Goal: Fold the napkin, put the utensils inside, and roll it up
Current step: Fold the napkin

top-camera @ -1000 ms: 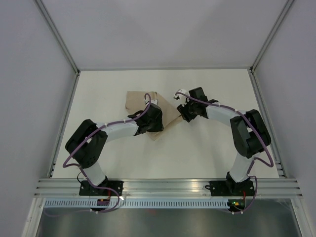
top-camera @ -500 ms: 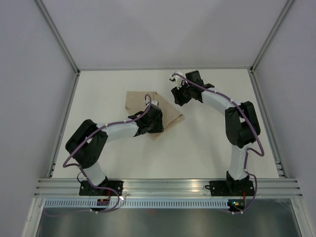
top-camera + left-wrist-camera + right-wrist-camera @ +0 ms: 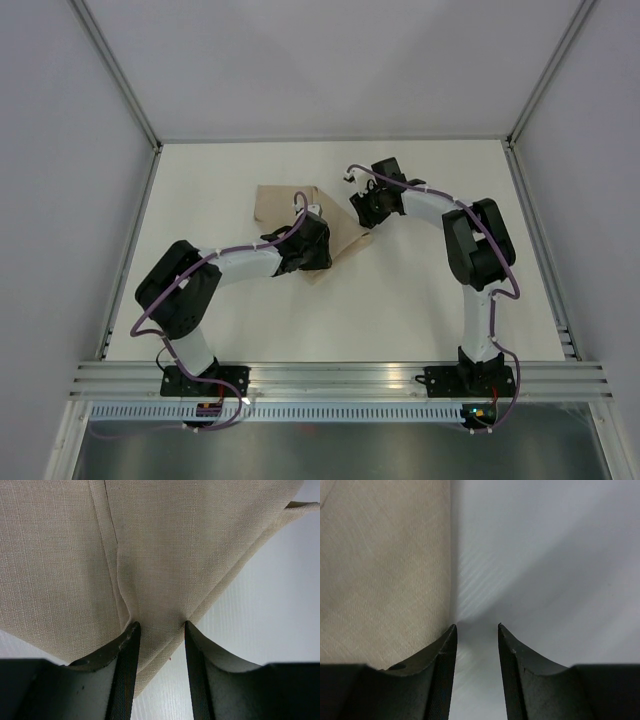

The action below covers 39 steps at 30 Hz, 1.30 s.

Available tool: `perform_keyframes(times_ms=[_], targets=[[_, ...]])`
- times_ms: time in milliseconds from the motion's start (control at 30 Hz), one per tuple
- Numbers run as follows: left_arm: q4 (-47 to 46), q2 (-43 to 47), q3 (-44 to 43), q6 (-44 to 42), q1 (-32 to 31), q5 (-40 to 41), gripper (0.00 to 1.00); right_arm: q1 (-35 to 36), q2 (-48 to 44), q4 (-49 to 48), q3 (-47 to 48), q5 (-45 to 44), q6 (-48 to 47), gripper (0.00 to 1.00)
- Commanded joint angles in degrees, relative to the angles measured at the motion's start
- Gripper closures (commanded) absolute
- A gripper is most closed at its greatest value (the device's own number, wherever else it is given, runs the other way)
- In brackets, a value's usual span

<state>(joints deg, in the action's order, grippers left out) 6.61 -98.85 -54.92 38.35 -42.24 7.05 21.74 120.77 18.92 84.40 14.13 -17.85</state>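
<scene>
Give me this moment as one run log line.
stage: folding | napkin: flat on table, layers overlapping | left jaws: apart, tips on cloth | right jaws: apart, at napkin's edge | utensils: not in view

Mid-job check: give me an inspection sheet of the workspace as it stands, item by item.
Surface: white table, no stains seen.
Job's things: napkin lies left of centre in an irregular, partly folded shape with a crease; utensils, nothing seen.
Clutter: nothing seen.
Grippers: left gripper open, tips pressing on the napkin near its edge; right gripper open, low over bare table just beside the napkin's edge, holding nothing.
Cables: purple cables run along both arms; one loop stands above the napkin at the left wrist.
Surroundings: grey walls; aluminium rail at the near edge.
</scene>
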Motion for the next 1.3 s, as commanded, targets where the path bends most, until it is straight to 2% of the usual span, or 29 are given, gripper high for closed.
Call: perform_keyframes(times_ms=[0,267,667,1067,1267], targets=[[-1.08,-1.0,-0.02,0.41,-0.39,-1.07,0.54,-0.12,-3.61,1.03,-3.27,-1.13,-0.87,0.56],[0.77,-1.17,-0.81,-2.48,-0.21,-1.77,0.54,-0.03,-9.14,2.26,-9.51,1.77,-2.02,0.58],[4.46,-0.73,-2.21,-9.78,1.1,-6.16,0.53,0.06,-13.01,7.09,-11.89,6.7,-3.77,0.59],[8.15,1.38,-3.0,-17.43,5.41,-11.88,0.49,4.8,-18.29,12.9,-17.95,8.99,-9.13,0.59],[9.12,1.9,-3.44,-18.66,6.29,-13.02,0.49,7.88,-18.99,12.37,-18.83,7.58,-8.08,0.6]])
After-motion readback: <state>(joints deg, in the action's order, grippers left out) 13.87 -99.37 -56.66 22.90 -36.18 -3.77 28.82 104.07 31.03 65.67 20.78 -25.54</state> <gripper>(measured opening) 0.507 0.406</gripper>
